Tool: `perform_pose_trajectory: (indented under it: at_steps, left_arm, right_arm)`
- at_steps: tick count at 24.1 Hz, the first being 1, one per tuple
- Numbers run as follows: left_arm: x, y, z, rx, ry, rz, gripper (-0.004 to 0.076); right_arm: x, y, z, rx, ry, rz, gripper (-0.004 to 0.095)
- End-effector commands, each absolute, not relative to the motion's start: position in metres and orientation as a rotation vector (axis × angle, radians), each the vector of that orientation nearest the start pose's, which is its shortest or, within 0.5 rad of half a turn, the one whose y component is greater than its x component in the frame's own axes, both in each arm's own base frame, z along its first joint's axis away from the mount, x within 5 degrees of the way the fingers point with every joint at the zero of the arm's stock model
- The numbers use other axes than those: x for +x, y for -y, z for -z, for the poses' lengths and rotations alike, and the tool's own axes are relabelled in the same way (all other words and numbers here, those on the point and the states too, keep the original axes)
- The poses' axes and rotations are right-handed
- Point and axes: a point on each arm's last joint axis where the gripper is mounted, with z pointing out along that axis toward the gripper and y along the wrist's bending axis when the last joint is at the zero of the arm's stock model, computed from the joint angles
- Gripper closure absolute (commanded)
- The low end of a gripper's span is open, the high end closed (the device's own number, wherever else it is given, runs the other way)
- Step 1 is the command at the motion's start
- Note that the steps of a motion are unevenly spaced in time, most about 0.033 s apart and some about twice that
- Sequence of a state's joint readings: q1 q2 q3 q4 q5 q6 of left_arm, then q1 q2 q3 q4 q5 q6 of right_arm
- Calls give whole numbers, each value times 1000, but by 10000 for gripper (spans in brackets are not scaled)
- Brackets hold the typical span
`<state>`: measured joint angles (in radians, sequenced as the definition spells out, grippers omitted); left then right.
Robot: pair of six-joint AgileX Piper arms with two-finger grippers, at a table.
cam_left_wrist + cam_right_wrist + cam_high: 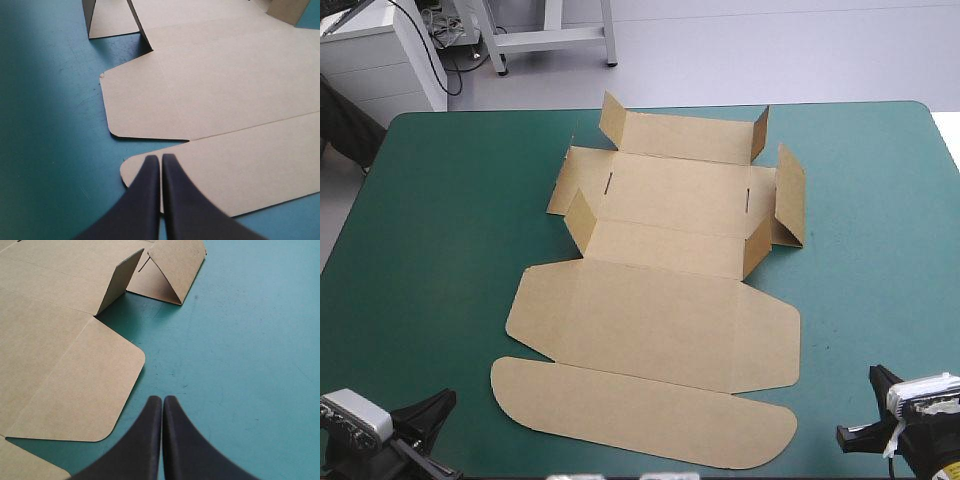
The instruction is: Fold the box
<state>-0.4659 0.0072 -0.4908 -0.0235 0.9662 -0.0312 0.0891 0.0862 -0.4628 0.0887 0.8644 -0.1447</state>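
The brown box (660, 300) lies as a cut sheet in the middle of the teal-green table. Its lid panel and rounded front flap (640, 405) lie flat toward the near edge. Small side flaps stand partly raised at the far part (760, 135). My left gripper (161, 158) is shut, and its tips hover over bare cover just left of the front flap (240, 170). My right gripper (162, 399) is shut above bare cover, just right of the lid's rounded corner (85, 385). A raised side flap (172, 270) stands ahead of it. Both arms sit low at the near corners (390, 430) (910, 420).
The table's far edge (660, 108) runs just beyond the box. Wide bare cover lies to the left (440, 230) and to the right (880, 250) of the sheet.
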Motion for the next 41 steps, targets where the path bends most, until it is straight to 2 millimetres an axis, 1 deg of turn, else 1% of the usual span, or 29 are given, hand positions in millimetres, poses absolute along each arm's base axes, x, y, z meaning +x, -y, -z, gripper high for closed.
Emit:
perform_pose_trajectory:
  at_steps: [1, 8, 10, 12, 13, 15, 18, 20, 21, 23, 26, 29, 32, 35, 37, 38, 39, 40, 41]
  left_arm:
    - [2, 3, -295, 410, -1863, 380, 731]
    - [2, 3, -295, 410, -1863, 380, 731]
    - [2, 3, -295, 410, -1863, 380, 731]
    - [2, 3, -295, 410, -1863, 380, 731]
    - [2, 3, -295, 410, -1863, 380, 731]
    - [2, 3, -295, 410, -1863, 380, 731]
    - [2, 3, -295, 410, -1863, 380, 731]
    - [2, 3, -295, 410, -1863, 380, 731]
    - [2, 3, -295, 410, -1863, 380, 731]
    - [2, 3, -295, 410, -1863, 380, 731]
    - [2, 3, -295, 410, -1863, 380, 731]
    - [2, 3, -295, 410, -1863, 380, 731]
    - [2, 3, -295, 410, -1863, 380, 731]
    - [2, 3, -295, 410, -1863, 380, 731]
    - [2, 3, -295, 410, -1863, 380, 731]
    - [2, 3, -295, 410, -1863, 380, 731]
    - [2, 3, -295, 410, -1863, 380, 731]
    - [2, 3, -295, 410, -1863, 380, 731]
    - [2, 3, -295, 410, -1863, 380, 731]
  right_arm:
    - [22, -8, -295, -204, -1873, -51, 913]
    - [22, -7, -295, -204, -1873, -51, 906]
    - [22, -8, -295, -206, -1878, -52, 867]
    - [22, -9, -295, -222, -1875, -58, 783]
    - [22, -10, -295, -235, -1874, -66, 726]
    - [22, -12, -295, -267, -1869, -79, 594]
    - [22, -13, -295, -261, -1869, -92, 363]
    - [22, -13, -295, -260, -1869, -91, 280]
    - [22, -13, -295, -258, -1869, -92, 258]
    - [22, -12, -295, -257, -1863, -82, 256]
    - [22, -14, -296, -242, -1864, -130, 260]
    - [22, -15, -297, -239, -1867, -142, 261]
    - [27, -16, -317, -159, -1913, -213, 261]
    - [48, -18, -348, -158, -2002, -227, 261]
    - [72, -21, -365, -164, -2087, -236, 261]
    - [83, -22, -370, -168, -2130, -239, 261]
    - [100, -24, -377, -172, -2185, -242, 261]
    - [108, -25, -379, -173, -2209, -244, 261]
    - [122, -26, -383, -174, -2243, -246, 261]
